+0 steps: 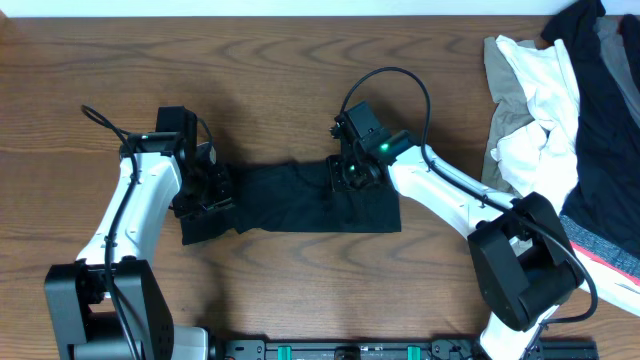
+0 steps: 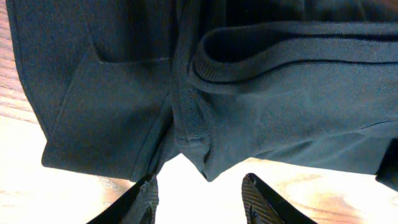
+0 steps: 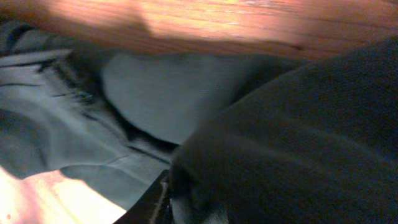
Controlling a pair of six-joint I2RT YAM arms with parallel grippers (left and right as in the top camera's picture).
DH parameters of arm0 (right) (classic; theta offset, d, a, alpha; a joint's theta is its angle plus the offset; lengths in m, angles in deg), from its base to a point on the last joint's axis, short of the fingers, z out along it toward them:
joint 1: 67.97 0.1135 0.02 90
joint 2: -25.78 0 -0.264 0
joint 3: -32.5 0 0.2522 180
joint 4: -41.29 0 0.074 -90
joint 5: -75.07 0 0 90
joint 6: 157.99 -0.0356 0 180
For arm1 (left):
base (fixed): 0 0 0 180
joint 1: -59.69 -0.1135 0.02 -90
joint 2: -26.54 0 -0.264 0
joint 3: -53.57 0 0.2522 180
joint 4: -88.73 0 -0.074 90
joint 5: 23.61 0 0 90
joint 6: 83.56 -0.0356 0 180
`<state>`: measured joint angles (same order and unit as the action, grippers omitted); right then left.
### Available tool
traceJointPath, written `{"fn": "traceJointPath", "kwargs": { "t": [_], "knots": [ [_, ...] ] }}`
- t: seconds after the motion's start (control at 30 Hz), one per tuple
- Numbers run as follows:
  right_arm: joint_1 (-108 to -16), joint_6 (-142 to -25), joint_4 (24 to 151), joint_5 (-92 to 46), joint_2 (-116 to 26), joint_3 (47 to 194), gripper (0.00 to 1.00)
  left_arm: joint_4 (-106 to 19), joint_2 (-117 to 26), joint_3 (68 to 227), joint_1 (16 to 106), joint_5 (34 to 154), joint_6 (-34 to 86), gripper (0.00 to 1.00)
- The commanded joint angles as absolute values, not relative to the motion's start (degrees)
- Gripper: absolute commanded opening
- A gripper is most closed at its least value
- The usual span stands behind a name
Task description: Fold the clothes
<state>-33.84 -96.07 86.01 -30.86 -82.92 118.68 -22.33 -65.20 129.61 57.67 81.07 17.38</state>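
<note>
1. The black polo shirt (image 1: 300, 205) is lying folded into a long strip across the middle of the wooden table (image 1: 300, 80), one end reaching toward each arm.
2. The left gripper (image 2: 199, 186) is hanging at the strip's left end. Its fingers are standing partly apart with bare table showing between them, gripping nothing. The shirt's edge is lying just beyond the tips.
3. The right gripper (image 1: 352, 175) is sitting low over the shirt's upper right part. Blurred dark cloth is filling its wrist view, so I cannot tell whether it is gripping anything.
4. Well apart, at the table's right edge, white and beige garments (image 1: 530, 110) are lying heaped beside a black garment with a striped band (image 1: 610, 150).
</note>
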Motion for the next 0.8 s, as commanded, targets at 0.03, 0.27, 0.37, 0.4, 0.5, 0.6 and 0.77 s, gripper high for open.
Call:
{"fn": "traceJointPath", "kwargs": {
  "t": [0.03, 0.27, 0.37, 0.4, 0.5, 0.6, 0.77],
  "knots": [
    [-33.27, -95.09, 84.94, -33.43, -83.08, 119.75, 0.30, -22.12, -65.18, 129.70, 57.80, 80.94, 17.97, 0.46],
    [-33.33, -88.03, 79.13, -39.18, -83.08, 119.78, 0.34, -22.47, -65.18, 129.70, 57.80, 80.90, 17.95, 0.46],
    [-34.25, -85.78, 79.30, -36.56, -82.44, 119.80, 0.36, -22.49, -65.18, 129.70, 57.80, 80.70, 17.93, 0.46],
    [-34.65, -85.62, 79.80, -35.47, -82.03, 119.82, 0.36, -22.49, -65.18, 129.70, 57.80, 80.70, 17.93, 0.46],
    [-36.46, -84.46, 82.40, -34.59, -79.23, 119.99, 0.36, -22.47, -65.18, 129.70, 57.80, 80.70, 17.93, 0.46],
    [-38.19, -82.06, 85.81, -33.26, -75.21, 120.06, 0.36, -22.51, -65.18, 129.70, 57.80, 80.70, 17.93, 0.46],
    [-40.72, -79.70, 90.25, -28.56, -69.66, 120.06, 0.35, -22.53, -65.18, 129.70, 57.80, 80.70, 17.93, 0.46]
  ]
}}
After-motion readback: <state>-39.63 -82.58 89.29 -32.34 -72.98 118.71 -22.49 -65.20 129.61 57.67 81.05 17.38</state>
